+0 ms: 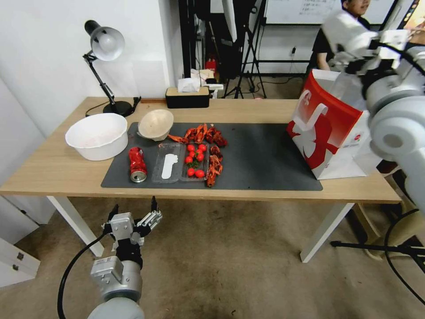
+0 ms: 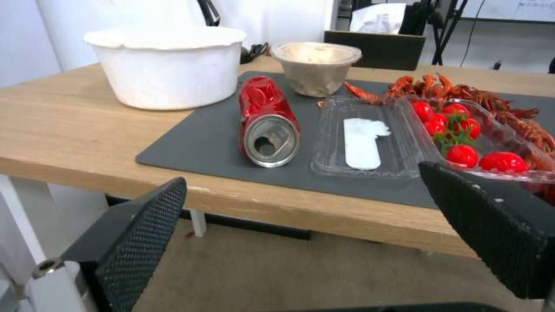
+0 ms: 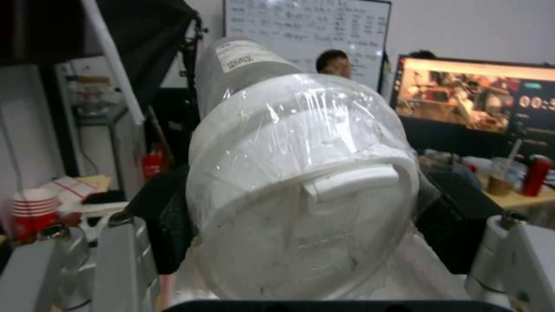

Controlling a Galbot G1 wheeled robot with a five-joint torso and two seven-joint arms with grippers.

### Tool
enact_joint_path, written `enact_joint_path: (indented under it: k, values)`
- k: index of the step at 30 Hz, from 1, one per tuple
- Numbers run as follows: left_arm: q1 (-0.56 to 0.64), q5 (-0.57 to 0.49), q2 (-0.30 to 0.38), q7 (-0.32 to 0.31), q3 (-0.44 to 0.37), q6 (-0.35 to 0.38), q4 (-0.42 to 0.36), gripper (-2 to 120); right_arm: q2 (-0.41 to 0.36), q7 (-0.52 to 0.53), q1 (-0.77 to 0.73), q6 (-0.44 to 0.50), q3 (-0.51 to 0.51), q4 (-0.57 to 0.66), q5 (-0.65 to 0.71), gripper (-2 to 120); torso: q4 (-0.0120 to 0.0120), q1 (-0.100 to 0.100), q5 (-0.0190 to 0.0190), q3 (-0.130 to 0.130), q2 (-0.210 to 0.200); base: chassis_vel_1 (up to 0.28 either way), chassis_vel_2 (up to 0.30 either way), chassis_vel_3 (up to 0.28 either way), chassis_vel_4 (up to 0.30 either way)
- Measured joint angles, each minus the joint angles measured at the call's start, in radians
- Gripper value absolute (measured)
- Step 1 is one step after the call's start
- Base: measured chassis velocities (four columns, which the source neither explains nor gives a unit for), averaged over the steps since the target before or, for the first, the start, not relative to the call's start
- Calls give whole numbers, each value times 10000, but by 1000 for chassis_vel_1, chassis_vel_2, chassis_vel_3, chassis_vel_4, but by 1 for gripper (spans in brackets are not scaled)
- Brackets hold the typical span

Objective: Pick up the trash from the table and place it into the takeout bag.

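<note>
Clamped between the right gripper's (image 3: 301, 216) dark pads (image 3: 168, 225) is a clear white-lidded cup (image 3: 301, 190), lid toward the wrist camera and wrapped in crinkled film. From the head view, that right arm is raised above the mouth of the takeout bag (image 1: 330, 133), which stands upright on the mat's far-right corner. By my reading the step in hand is the drop: the cup should be brought squarely over the opening between the flat white handles and let go.

Relative to the bag, everything else lies well to the left on the dark mat (image 1: 261, 159): a crushed red can (image 1: 137, 165) on its side, the beige paper bowl (image 1: 155, 124) tilted behind it, a clear plastic tray (image 1: 179, 161) with cherry tomatoes, and crayfish shells. A large white bowl (image 1: 97, 135) sits furthest left.

The left gripper (image 1: 133, 217) hovers just in front of the table (image 1: 53, 168) edge, fingers (image 2: 138, 234) spread and empty; its wrist view shows the can's open mouth, which the head view barely gives
</note>
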Motion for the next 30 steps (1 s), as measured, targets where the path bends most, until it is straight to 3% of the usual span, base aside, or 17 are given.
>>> enact_joint_path:
  k: [5, 9, 15, 23, 30]
  values:
    - [-18, 0, 5, 18, 52, -1, 3, 100, -57, 37, -278, -9, 175, -345, 34, 80, 0, 0, 2, 0, 0, 0, 0, 0, 0]
    - [-5, 0, 10, 19, 84, -1, -5, 100, -27, -188, -596, 66, 313, -566, -205, 97, 2, 0, -2, -1, 0, 0, 0, 0, 0]
    - [48, 16, 19, 19, 76, -1, -59, 100, -2, -613, -823, 242, 340, -585, -647, 100, 0, 1, -2, 0, 0, 0, 0, 0, 0]
    - [110, 26, 29, 17, 57, 7, -161, 100, 285, -1349, -1278, 1186, 248, -43, -789, 100, 2, 1, -2, -1, 0, 0, 0, 0, 0]
    - [127, 22, 9, 16, 26, 9, -170, 100, 334, -2737, -2291, 2333, 374, 881, -798, 100, 2, 1, -4, -1, 0, 0, 0, 0, 0]
